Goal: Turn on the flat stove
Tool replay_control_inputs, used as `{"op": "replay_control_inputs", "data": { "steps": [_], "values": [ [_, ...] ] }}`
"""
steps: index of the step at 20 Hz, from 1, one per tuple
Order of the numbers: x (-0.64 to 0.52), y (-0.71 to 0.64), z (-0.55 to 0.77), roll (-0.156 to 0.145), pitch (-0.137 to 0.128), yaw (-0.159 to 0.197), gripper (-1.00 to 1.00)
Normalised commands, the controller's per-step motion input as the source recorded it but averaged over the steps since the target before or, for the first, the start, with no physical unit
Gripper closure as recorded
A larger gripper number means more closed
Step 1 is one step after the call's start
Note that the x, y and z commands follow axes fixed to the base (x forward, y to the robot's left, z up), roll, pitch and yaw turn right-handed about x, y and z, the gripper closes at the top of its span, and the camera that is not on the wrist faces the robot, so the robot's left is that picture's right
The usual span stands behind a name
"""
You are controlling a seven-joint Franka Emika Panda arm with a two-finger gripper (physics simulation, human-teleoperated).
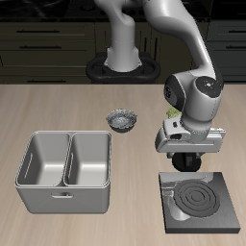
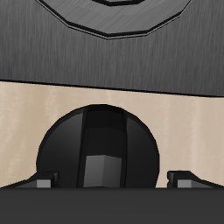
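Note:
The flat stove (image 1: 216, 213) is a dark grey square slab near the table's front edge. Its round burner (image 1: 200, 199) has grey rings, not glowing. My gripper (image 1: 185, 165) hangs just above the stove's back edge, over the knob at its middle. In the wrist view the black round knob (image 2: 99, 144) with a raised bar across it sits right below the gripper (image 2: 112, 180). One fingertip (image 2: 44, 182) shows on each side of the knob, set wide apart, touching nothing. The slab (image 2: 105, 57) and the edge of the burner (image 2: 114, 10) show beyond the knob.
A grey double-basin metal tray (image 1: 29, 183) stands beside the stove, near the front edge. A small dark round object (image 1: 123, 119) lies farther back at mid-table. A small greenish thing (image 1: 173, 113) is half hidden behind the arm.

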Motion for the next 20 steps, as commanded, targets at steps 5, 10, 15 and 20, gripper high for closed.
{"op": "replay_control_inputs", "data": {
  "steps": [5,10,15,20],
  "values": [
    [-0.05,-0.27,-0.16,-0.041,0.027,-0.001,-1.0],
    [-0.08,-0.39,0.1,-0.037,-0.009,-0.027,-1.0],
    [-0.05,-0.27,0.13,-0.039,-0.021,0.006,-1.0],
    [-0.01,-0.31,0.11,-0.035,-0.022,0.014,1.0]
  ]
}}
